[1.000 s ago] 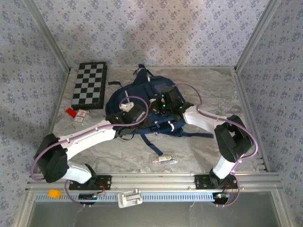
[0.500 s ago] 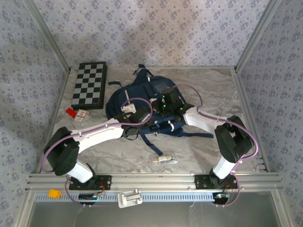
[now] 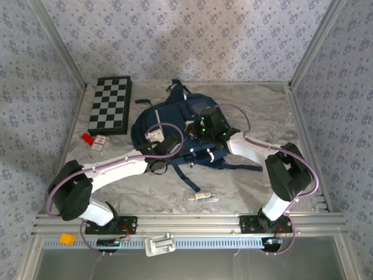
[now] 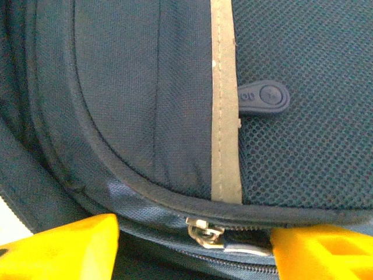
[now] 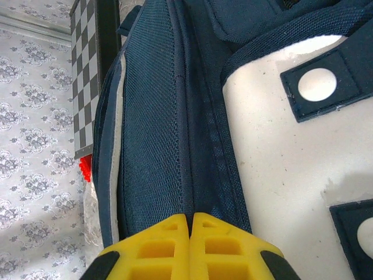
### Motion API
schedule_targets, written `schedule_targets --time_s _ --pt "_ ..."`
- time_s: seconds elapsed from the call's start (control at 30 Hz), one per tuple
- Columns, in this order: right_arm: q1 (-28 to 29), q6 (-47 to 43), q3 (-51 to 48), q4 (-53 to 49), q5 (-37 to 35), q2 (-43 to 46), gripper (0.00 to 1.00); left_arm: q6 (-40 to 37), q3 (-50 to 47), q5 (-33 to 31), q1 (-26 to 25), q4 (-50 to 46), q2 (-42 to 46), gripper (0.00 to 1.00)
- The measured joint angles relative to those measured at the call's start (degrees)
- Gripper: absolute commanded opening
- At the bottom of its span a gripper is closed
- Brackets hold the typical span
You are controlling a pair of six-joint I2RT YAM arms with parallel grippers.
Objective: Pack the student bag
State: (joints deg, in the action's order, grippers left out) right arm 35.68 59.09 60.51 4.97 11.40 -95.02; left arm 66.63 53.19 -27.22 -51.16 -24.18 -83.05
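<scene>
Left wrist: we are seeing the left claw (image 4: 195, 242) standing partly open, its yellow fingers (image 4: 64, 248) flanking the metal zipper pull (image 4: 227, 240) of the student bag (image 4: 128, 87), not clamped on it.

Right wrist: the right claw (image 5: 189, 224) is sitting fully closed against a navy seam beside the white panel (image 5: 280, 163). Whether it is pinching fabric, we cannot tell.

Top: this view is adding the layout. The bag is lying at the back middle of the counter (image 3: 262, 105), with the chessboard (image 3: 111, 105) to its left.
</scene>
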Motion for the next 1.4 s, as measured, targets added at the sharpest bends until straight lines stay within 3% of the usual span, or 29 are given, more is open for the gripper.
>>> schedule_targets --time_s 0.2,0.47,0.57,1.03,1.4 --pt "-0.1 0.0 0.0 0.0 0.2 0.0 0.00 -3.7 -0.2 3.3 1.7 1.2 0.7 0.41" --pt "-0.1 0.0 0.0 0.0 0.1 0.0 0.00 -6.3 1.1 7.1 3.3 1.7 -0.5 0.41" --pt "-0.2 0.0 0.0 0.0 0.1 0.0 0.00 -6.4 1.4 8.3 3.5 2.2 -1.6 0.37" --pt "-2.8 -0.9 0.0 -0.3 1.8 0.0 0.00 -9.8 2.4 10.9 5.1 3.8 -1.7 0.00" --pt "-6.1 -5.0 3.8 -5.3 8.8 -1.6 0.00 -27.8 -0.3 19.5 10.4 5.9 4.9 0.00"
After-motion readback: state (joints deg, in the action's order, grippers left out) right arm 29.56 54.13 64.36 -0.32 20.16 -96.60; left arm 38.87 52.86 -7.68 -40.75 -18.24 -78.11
